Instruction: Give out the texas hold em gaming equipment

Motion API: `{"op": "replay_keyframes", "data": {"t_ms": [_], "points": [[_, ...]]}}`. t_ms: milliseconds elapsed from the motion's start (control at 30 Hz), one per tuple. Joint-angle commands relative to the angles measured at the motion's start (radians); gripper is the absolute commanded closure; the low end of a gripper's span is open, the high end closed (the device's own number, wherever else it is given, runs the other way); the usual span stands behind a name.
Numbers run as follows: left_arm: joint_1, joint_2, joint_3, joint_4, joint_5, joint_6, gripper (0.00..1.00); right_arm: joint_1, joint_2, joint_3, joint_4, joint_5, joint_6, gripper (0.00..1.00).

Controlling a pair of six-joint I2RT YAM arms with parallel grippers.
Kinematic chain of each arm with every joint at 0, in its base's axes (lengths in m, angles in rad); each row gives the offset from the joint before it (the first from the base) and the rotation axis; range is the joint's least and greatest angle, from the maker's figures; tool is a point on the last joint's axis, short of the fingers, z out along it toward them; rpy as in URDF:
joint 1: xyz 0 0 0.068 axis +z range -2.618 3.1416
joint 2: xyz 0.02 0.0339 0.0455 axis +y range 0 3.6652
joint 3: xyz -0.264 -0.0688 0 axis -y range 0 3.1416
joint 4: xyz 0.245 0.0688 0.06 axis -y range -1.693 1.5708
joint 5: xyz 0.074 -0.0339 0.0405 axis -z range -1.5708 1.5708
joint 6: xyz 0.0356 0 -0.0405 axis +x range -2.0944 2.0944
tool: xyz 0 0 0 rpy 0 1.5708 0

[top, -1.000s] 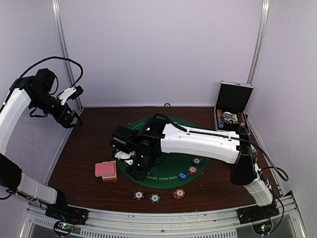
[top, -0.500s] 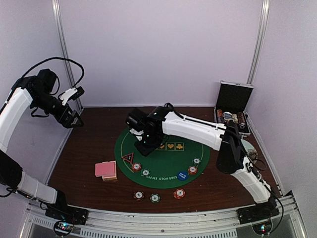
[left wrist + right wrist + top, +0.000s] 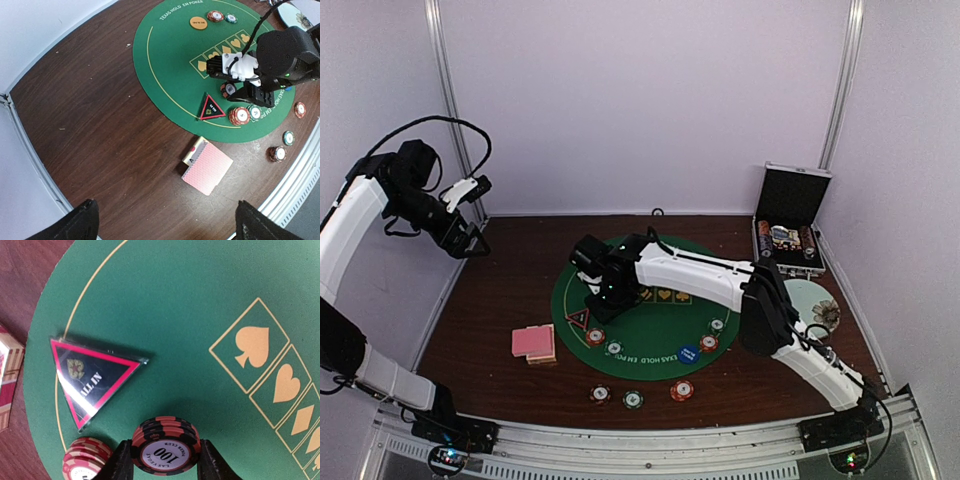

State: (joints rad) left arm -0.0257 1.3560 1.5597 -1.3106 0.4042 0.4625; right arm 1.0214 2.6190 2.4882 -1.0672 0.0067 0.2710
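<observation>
- Right gripper was clamped on a stack of red chips over the green mat, beside the triangular marker.
- Left gripper hung wide apart, empty.
- Open case held chip rows.

- Right gripper: dark fingers clamp a stack of red-and-black striped poker chips, its "100" label showing.
- Just left of it, a red-and-cream chip stack sits on the round green felt mat.
- A black, red-bordered triangular "ALL IN" marker lies flat on the felt.
- Gold suit boxes line the right.
- A pink-backed card deck lies at the left edge, on the brown wooden table.
</observation>
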Motion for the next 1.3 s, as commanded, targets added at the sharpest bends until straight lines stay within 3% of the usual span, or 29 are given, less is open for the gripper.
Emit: {"op": "replay_keyframes", "data": {"t_ms": [0, 267, 400, 767, 1000, 1267], "points": [[0.007, 0.008, -0.011, 0.030, 0.011, 0.013, 0.03, -0.007, 0.045, 0.059, 0.032, -0.016, 0.022, 0.60], [0.008, 0.010, -0.014, 0.032, 0.007, 0.015, 0.03, -0.012, 0.070, 0.060, 0.039, -0.061, 0.039, 0.48], [0.007, 0.010, -0.021, 0.035, 0.009, 0.013, 0.02, -0.022, 0.060, 0.061, 0.039, -0.073, 0.044, 0.32], [0.007, 0.004, -0.011, 0.032, 0.016, 0.005, 0.03, -0.032, -0.088, 0.044, 0.034, -0.067, 0.034, 0.28], [0.007, 0.008, -0.001, 0.011, 0.022, 0.005, 0.02, 0.023, -0.282, -0.162, 0.038, -0.034, -0.029, 0.22], [0.007, -0.029, -0.035, 0.005, 0.028, 0.016, 0.03, 0.177, -0.420, -0.432, 0.035, -0.047, -0.061, 0.11]]}}
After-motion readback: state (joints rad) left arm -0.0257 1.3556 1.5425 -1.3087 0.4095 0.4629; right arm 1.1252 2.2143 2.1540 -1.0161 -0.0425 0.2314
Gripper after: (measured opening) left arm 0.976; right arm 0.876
